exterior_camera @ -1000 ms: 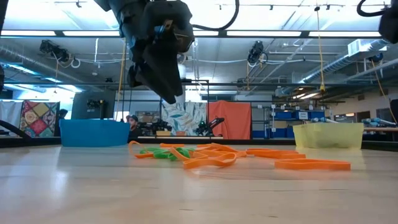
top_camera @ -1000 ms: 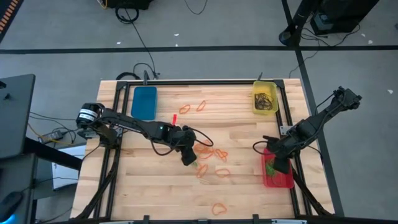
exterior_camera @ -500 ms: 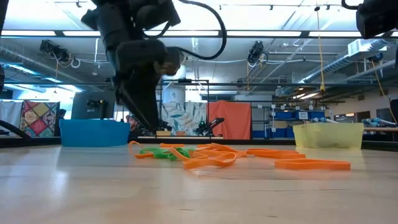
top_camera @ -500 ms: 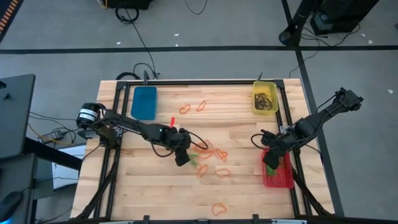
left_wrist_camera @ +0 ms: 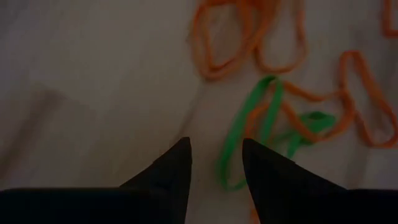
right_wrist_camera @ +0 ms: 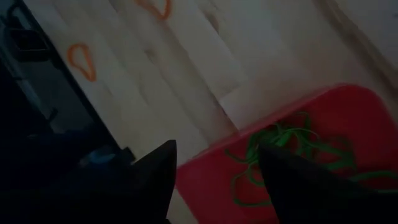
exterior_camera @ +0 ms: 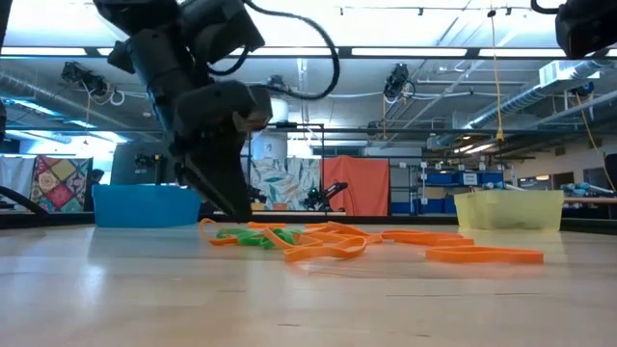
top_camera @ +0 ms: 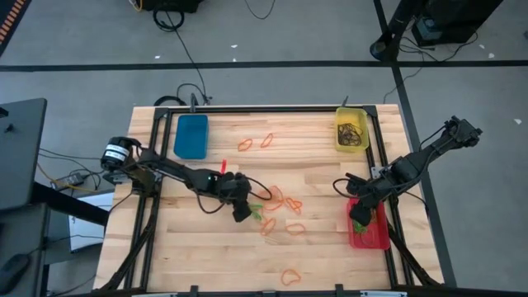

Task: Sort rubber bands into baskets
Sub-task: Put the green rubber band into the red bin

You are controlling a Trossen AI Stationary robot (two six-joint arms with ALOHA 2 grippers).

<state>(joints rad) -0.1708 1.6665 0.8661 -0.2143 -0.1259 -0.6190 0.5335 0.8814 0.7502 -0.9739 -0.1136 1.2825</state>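
Green rubber bands (right_wrist_camera: 286,152) already lie in the red basket (top_camera: 369,235) under the right claw (top_camera: 358,216), parted and empty, while the left claw (top_camera: 242,214), parted, nears orange bands (top_camera: 285,216) still scattered mid-tabletop (top_camera: 206,256).

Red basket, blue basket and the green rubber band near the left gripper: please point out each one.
red basket (top_camera: 378,240): high view, bare floor.
blue basket (top_camera: 190,136): high view, middle.
green rubber band (left_wrist_camera: 252,127): left wrist view, long strand.
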